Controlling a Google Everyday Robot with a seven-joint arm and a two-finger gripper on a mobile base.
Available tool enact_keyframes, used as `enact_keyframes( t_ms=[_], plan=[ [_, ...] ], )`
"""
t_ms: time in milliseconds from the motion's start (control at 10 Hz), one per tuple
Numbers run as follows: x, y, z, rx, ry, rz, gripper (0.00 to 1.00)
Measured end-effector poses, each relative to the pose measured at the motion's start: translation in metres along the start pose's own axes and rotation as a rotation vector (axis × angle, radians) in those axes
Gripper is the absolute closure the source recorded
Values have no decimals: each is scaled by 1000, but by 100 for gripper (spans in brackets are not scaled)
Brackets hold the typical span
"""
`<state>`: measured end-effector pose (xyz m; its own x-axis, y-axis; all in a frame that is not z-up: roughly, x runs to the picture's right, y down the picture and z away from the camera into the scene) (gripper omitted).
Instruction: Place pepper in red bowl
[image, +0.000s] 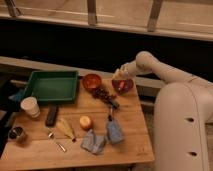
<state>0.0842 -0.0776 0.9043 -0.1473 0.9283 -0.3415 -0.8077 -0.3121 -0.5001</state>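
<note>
The gripper (118, 76) hangs over the back right corner of the wooden table (131, 131), right above the purple bowl (128, 89). The pepper (121, 85) shows as a small red-orange piece inside that bowl, just under the gripper; I cannot tell whether the gripper is clenched, released or touching it. The red bowl (91, 80) sits just left, with dark grapes (102, 93) in front of it.

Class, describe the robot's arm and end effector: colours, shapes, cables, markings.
The arm is smooth and off-white, built of rounded tubular segments; no cables or markings show. Its end effector, pale cream, is just over the purple bowl.
</note>
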Motion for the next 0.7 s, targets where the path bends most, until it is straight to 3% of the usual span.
enact_keyframes(
  t_ms=[200,400,700],
  plan=[
    [2,-5,6,45,15,-4,79],
    [10,-31,9,94,31,30,57],
    [14,-54,-1,135,26,84,28]
  ],
)
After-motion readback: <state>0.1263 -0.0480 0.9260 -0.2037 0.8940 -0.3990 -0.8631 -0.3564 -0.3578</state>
